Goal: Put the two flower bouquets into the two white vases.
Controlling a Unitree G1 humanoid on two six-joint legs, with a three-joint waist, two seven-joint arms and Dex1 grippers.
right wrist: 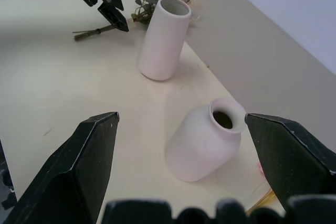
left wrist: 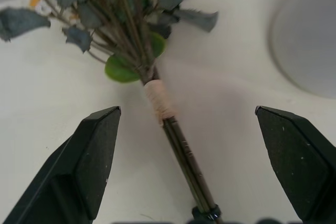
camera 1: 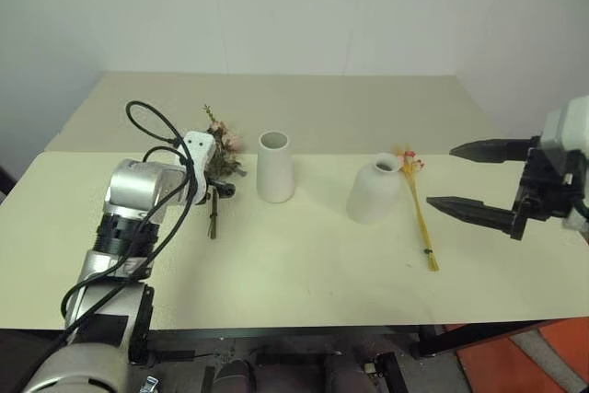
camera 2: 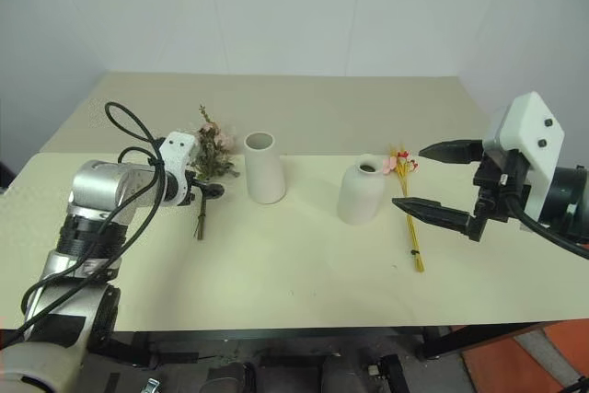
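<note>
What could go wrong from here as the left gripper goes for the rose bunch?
The open left gripper straddles the rose bouquet's thin stem, which could roll or slip as the fingers shut. The tall vase stands right beside it, so lifting the bushy head may knock it over.

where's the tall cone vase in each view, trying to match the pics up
Left eye view: the tall cone vase stands left of centre.
Right eye view: left of centre, upright.
Left wrist view: I cannot tell; a white curved shape at one edge may be it.
Right wrist view: beyond the open right claw, upper middle.
Shared landmark: the rose bouquet beside it.
</note>
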